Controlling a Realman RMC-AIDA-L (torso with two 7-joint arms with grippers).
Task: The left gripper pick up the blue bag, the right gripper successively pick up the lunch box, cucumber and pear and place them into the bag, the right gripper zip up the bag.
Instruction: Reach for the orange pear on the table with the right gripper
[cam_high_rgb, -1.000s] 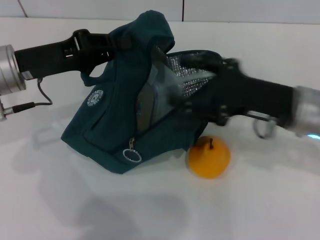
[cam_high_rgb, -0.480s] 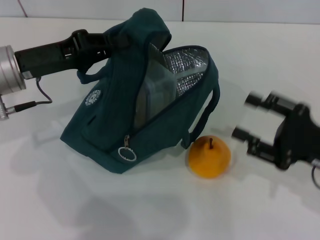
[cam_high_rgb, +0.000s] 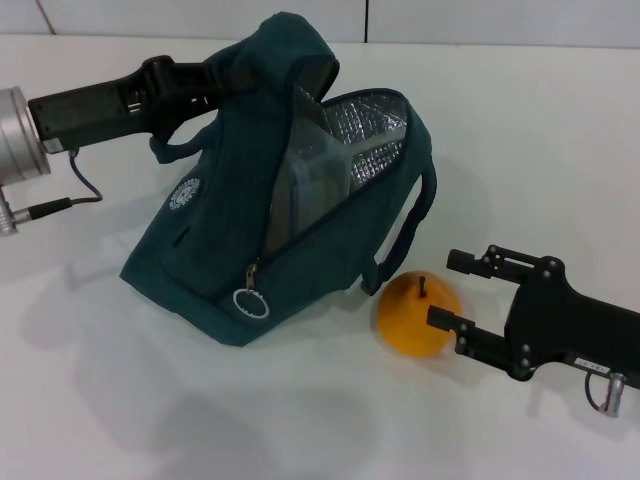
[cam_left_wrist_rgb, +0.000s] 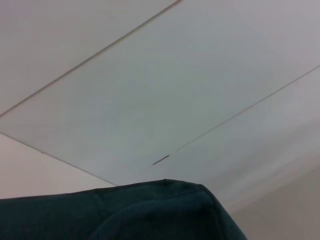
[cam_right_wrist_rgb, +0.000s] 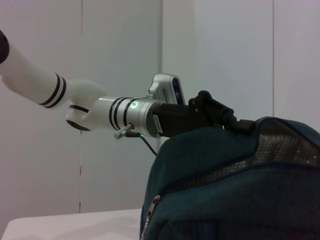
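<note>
The blue bag (cam_high_rgb: 215, 225) is propped up on the table with its top held up and its foil-lined mouth open toward the right. My left gripper (cam_high_rgb: 222, 84) is shut on the bag's top fabric. The lunch box (cam_high_rgb: 312, 180) stands inside the bag. The cucumber is hidden. The pear (cam_high_rgb: 405, 318) sits on the table just right of the bag. My right gripper (cam_high_rgb: 441, 288) is open and empty, low at the pear's right side, one finger (cam_high_rgb: 490, 262) beyond it and one nearer. The bag also shows in the left wrist view (cam_left_wrist_rgb: 150, 210) and the right wrist view (cam_right_wrist_rgb: 225, 190).
The zipper's metal ring pull (cam_high_rgb: 249, 302) hangs at the bag's near lower corner. A bag handle (cam_high_rgb: 412, 228) loops down beside the pear. A thin black cable (cam_high_rgb: 70, 195) trails from the left arm. The white table (cam_high_rgb: 150, 400) spreads around.
My right gripper has come out of the bag's mouth, swung to the right and down, and now sits open beside the pear. The bag and left gripper have hardly moved.
</note>
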